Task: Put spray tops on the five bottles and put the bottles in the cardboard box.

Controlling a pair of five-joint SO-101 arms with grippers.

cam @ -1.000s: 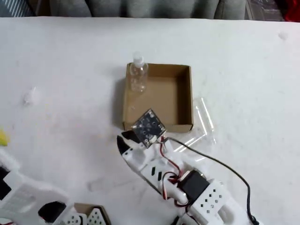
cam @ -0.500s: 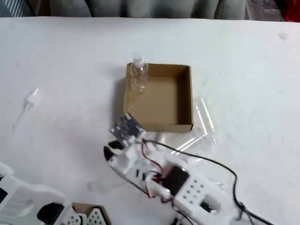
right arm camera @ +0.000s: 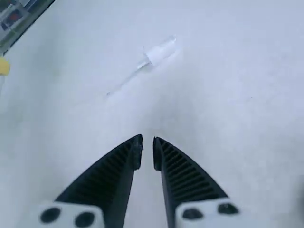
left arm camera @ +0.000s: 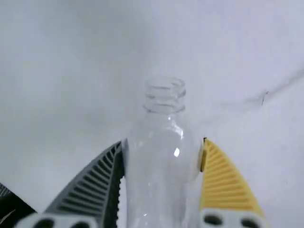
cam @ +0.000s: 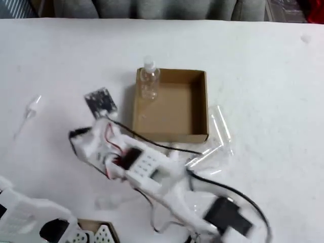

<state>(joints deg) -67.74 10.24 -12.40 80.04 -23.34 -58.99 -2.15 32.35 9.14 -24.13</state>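
A clear bottle [left arm camera: 159, 161] with a bare threaded neck sits between the grey and yellow fingers of my left gripper [left arm camera: 161, 145], which is shut on it. My right gripper [cam: 76, 137] hovers over the table left of the cardboard box [cam: 197, 135]. Its black fingers [right arm camera: 175, 175] are shut with nothing between them [right arm camera: 146, 147]. A white spray top with a thin tube [right arm camera: 159, 51] lies on the table ahead of it, also seen far left [cam: 31, 108]. A bottle with a spray top [cam: 150, 81] stands in the box's far left corner.
Clear plastic wrappers [cam: 218, 132] lie on the table by the box's right front corner. The left arm's white body [cam: 25, 215] fills the bottom left corner, beside a small brown box [cam: 93, 228]. The right arm's cable [cam: 238, 195] trails across the near table.
My right arm has swung left, from the box's front edge to the open table left of the box. The box and its bottle have not moved.
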